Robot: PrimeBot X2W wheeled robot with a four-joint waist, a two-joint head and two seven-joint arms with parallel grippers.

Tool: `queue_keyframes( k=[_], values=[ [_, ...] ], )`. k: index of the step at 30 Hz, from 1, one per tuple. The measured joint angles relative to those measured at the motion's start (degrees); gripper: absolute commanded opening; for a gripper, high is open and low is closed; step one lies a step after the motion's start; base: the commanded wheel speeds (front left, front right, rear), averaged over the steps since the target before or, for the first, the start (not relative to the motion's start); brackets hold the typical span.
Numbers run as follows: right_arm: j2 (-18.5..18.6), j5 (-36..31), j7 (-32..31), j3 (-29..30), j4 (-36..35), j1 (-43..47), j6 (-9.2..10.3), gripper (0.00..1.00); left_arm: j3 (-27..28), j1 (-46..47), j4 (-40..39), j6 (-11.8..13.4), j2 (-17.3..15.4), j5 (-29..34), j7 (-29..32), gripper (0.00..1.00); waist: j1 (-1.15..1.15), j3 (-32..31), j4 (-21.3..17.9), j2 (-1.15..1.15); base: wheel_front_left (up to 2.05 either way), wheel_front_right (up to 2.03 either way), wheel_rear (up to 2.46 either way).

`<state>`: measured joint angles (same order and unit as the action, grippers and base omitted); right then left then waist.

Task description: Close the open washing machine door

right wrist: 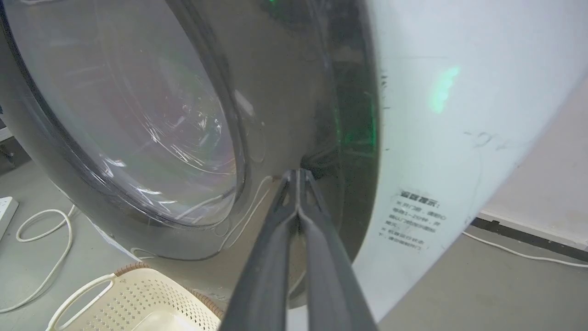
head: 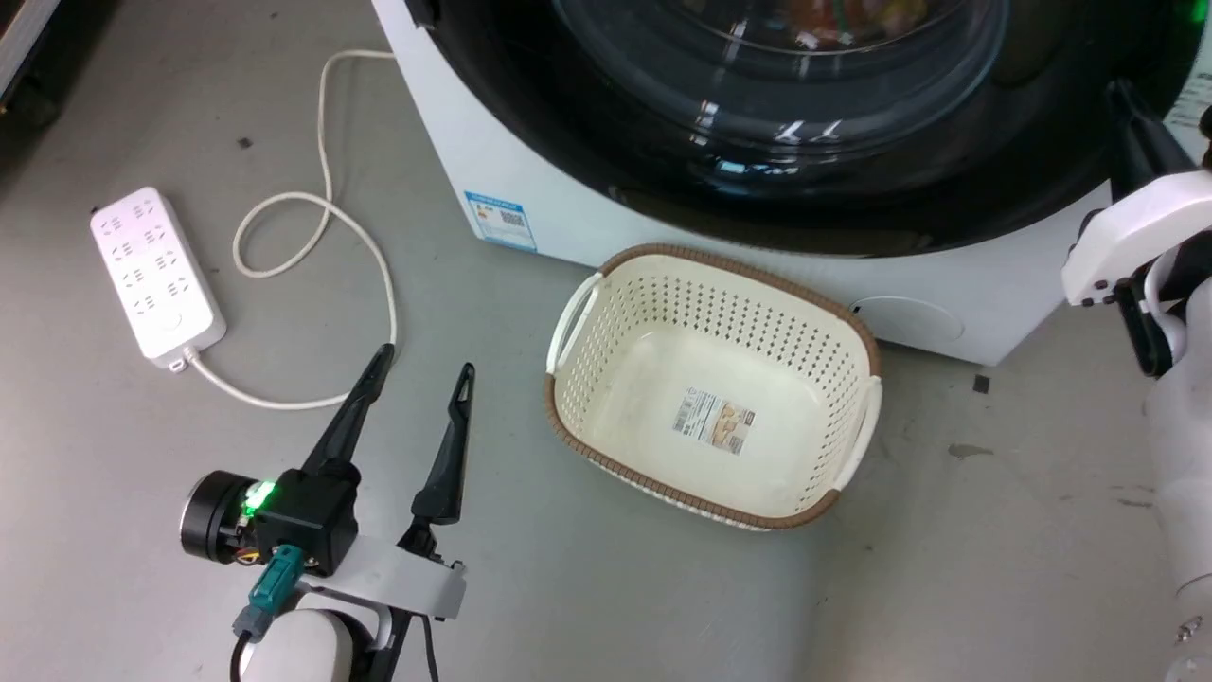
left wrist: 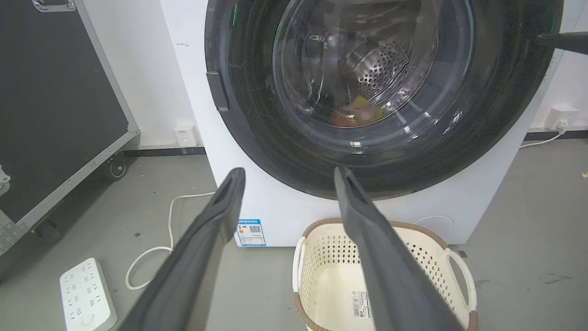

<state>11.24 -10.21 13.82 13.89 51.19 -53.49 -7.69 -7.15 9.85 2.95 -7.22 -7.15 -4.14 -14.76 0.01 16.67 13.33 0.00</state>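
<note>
Grey floor (head: pixel 947 530) here, and the washing machine door (head: pixel 757 161) sits pretty much flat against the white washing machine (head: pixel 454 142). Right gripper (right wrist: pixel 298 177) has its fingers pinched together, tips on the door's dark rim. Left gripper (head: pixel 424 365) hangs spread wide below-left of the door, with the cream basket (head: pixel 720 270) right under the door.

The grey floor (head: pixel 994 530) carries a white power strip (head: pixel 156 275) and looped cord (head: pixel 322 218) left of the left claw (head: pixel 424 360), a cream basket (head: pixel 606 379) to its right, and the washing machine (head: pixel 454 142) beyond.
</note>
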Motion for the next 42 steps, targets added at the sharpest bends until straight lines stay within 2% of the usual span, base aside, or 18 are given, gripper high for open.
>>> queue_keyframes(
  k=[1, 2, 3, 4, 8, 14, 21, 25, 32, 42],
  values=[
    [-0.25, -0.16, 0.11, 0.24, 0.25, 0.02, 0.00, 0.00, 0.27, -0.01, 0.07, 0.00, 0.03, 0.02, 0.00, 1.00, 0.00, -0.26, -0.17, 0.00, 0.00, 0.00, 0.00],
    [-0.52, -0.23, 0.34, 0.62, 0.46, 0.09, 0.01, 0.08, 0.43, -0.01, 0.16, 0.00, 0.09, 0.02, 0.00, 1.00, 0.00, -0.64, -0.34, 0.00, 0.00, 0.00, 0.00],
    [-0.87, -0.10, 0.49, 0.83, 0.51, 0.21, 0.10, 0.72, 0.46, -0.03, 0.29, 0.00, 0.15, 0.03, 0.00, 1.00, 0.00, -1.12, -0.52, 0.00, 0.00, 0.00, 0.00],
    [-1.31, 0.46, 0.60, 0.67, 0.55, 0.38, 0.12, 1.00, 0.52, -0.04, 0.43, 0.00, 0.24, 0.03, 0.00, 1.00, 0.00, -1.66, -0.72, 0.00, 0.00, 0.00, 0.00],
    [-3.00, 2.64, 0.74, -2.37, -3.44, 4.76, 0.15, 1.00, 0.84, -0.63, 1.70, 0.00, 0.69, 0.01, 0.00, 1.00, -0.01, -4.49, -1.65, 0.00, 0.00, 0.00, 0.00],
    [-4.95, 6.88, 0.94, -5.84, -18.81, 21.00, 0.15, 1.00, 1.23, -3.13, 5.34, 0.05, -0.07, 1.96, 0.01, 1.00, -0.02, -9.95, -4.03, 0.00, 0.00, 0.00, 0.00],
    [-7.78, 9.27, 0.98, -5.57, -34.29, 38.78, 0.15, 1.00, 2.53, -5.70, 6.20, 0.20, -0.25, 1.44, 0.01, 1.00, -0.03, -15.01, -8.94, 0.00, 0.00, 0.00, 0.00],
    [-8.01, 10.47, 0.98, -6.81, -40.02, 46.02, 0.15, 1.00, 4.05, -6.43, 6.72, 0.22, -0.04, 0.36, 0.01, 1.00, -0.02, -16.57, -12.09, 0.00, 0.00, 0.00, 0.00],
    [-8.11, 13.01, 0.99, -10.59, -43.21, 54.41, 0.15, 1.00, 6.01, -6.80, 7.69, 0.58, 0.66, -0.03, 0.00, 1.00, -0.02, -18.07, -15.81, 0.00, 0.00, 0.00, 0.00],
    [-8.13, 13.19, 0.99, -11.03, -43.66, 55.01, 0.15, 1.00, 6.34, -6.94, 9.26, 0.56, 1.26, -0.01, 0.01, 1.00, 0.00, -17.98, -16.24, 0.00, 0.00, 0.00, 0.00]
  ],
)
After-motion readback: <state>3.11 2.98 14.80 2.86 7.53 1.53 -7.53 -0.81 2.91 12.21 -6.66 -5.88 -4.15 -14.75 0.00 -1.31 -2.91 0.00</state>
